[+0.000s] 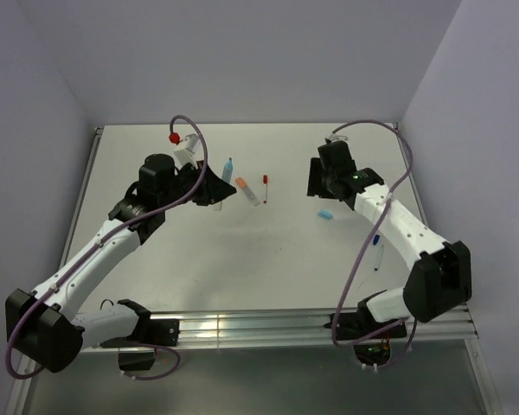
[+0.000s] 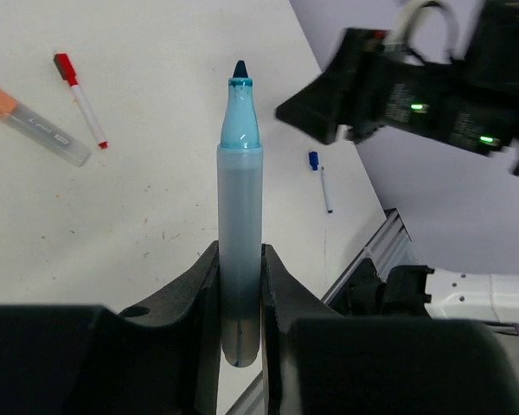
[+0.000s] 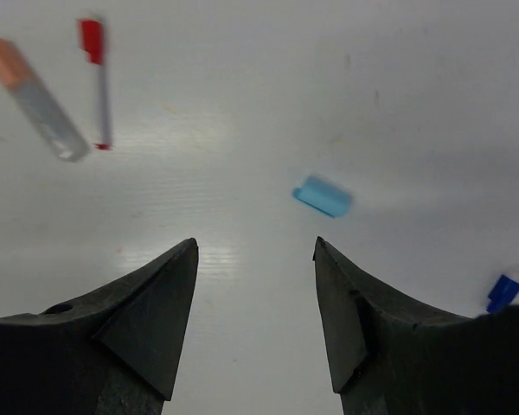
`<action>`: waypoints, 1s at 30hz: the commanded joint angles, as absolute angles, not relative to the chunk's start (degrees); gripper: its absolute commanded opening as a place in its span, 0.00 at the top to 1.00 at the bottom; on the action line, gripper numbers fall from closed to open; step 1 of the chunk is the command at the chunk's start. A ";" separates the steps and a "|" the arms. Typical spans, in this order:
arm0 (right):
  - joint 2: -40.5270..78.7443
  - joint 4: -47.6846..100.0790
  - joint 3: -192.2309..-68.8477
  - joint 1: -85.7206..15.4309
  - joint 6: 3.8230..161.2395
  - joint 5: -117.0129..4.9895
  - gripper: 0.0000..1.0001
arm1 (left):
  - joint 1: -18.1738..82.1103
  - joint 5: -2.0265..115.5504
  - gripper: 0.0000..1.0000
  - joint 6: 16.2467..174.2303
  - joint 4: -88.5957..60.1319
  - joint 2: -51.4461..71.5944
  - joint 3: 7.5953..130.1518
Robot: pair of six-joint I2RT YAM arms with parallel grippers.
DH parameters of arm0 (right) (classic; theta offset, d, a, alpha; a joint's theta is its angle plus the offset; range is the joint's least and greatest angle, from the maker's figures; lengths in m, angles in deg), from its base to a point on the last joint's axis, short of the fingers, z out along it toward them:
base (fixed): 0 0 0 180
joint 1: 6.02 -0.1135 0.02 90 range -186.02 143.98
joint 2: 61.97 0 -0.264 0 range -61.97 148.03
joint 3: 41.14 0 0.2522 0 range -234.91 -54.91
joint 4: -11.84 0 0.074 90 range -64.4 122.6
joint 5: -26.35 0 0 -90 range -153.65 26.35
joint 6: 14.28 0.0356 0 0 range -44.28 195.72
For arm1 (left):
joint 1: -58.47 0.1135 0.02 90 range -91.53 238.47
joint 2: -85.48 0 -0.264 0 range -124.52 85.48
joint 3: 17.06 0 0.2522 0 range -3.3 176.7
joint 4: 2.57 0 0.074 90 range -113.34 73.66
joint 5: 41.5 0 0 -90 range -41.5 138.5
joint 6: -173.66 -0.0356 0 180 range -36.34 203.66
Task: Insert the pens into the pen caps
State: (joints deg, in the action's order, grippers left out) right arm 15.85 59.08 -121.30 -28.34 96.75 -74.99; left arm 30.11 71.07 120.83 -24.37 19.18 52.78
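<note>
My left gripper (image 2: 240, 248) is shut on a light blue pen (image 2: 240, 190), uncapped, its dark tip pointing away from the fingers. In the top view the left gripper (image 1: 214, 192) holds this pen (image 1: 227, 167) above the middle of the table. A light blue pen cap (image 3: 323, 195) lies on the table just beyond my open right gripper (image 3: 255, 246), a little to the right of the gap, and nothing is between its fingers. From above, the cap (image 1: 326, 213) lies below the right gripper (image 1: 315, 185).
An orange-capped pale pen (image 1: 248, 190) and a thin red pen (image 1: 265, 188) lie mid-table between the grippers. A thin dark blue pen (image 1: 377, 251) lies under the right arm. A metal rail (image 1: 285, 324) runs along the near edge, and walls close in the table.
</note>
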 commanded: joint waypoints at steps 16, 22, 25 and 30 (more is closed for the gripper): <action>20.04 53.57 -105.11 -20.79 121.92 -73.95 0.36 | 32.10 77.59 1.00 119.52 -20.64 22.90 49.18; 14.59 50.83 -100.62 -20.78 138.01 -73.23 0.25 | 32.71 78.65 1.00 119.96 -19.85 23.16 48.82; 12.04 49.86 -99.03 -20.78 145.22 -74.46 0.23 | 33.15 79.00 1.00 120.13 -19.50 23.52 48.56; 13.00 50.30 -98.32 -20.70 157.52 -74.81 0.24 | 33.68 79.44 1.00 120.40 -19.06 23.78 48.30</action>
